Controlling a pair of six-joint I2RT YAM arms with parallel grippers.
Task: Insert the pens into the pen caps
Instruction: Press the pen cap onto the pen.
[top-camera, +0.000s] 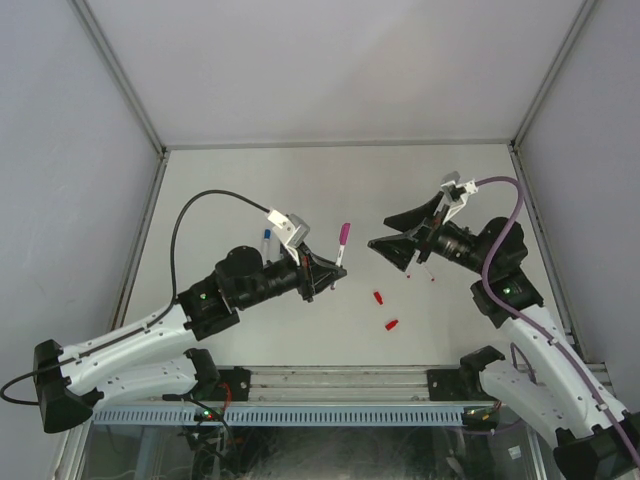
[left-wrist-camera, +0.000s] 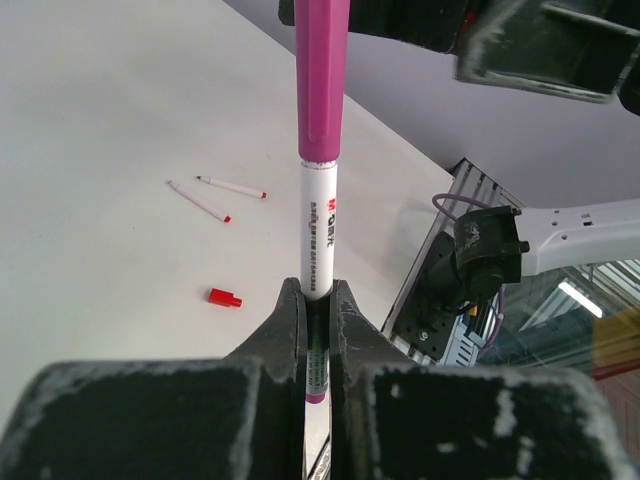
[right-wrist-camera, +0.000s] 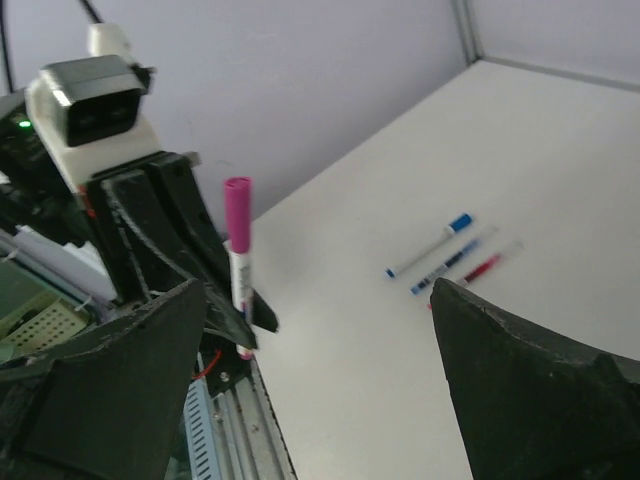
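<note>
The left arm (top-camera: 150, 335) stretches high over the counter (top-camera: 250, 180), its left gripper (top-camera: 338, 268) clamped on an upright magenta-topped pen (top-camera: 343, 240). Right of that pen, the right gripper (top-camera: 380, 232) faces it, jaws wide and holding nothing. Two red pen caps (top-camera: 378, 297) lie below-right of the pen.

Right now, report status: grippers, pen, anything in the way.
Left gripper shut on magenta pen, capped, upright. Right gripper open, empty. Red pen caps lying loose; nothing between the grippers.
</note>
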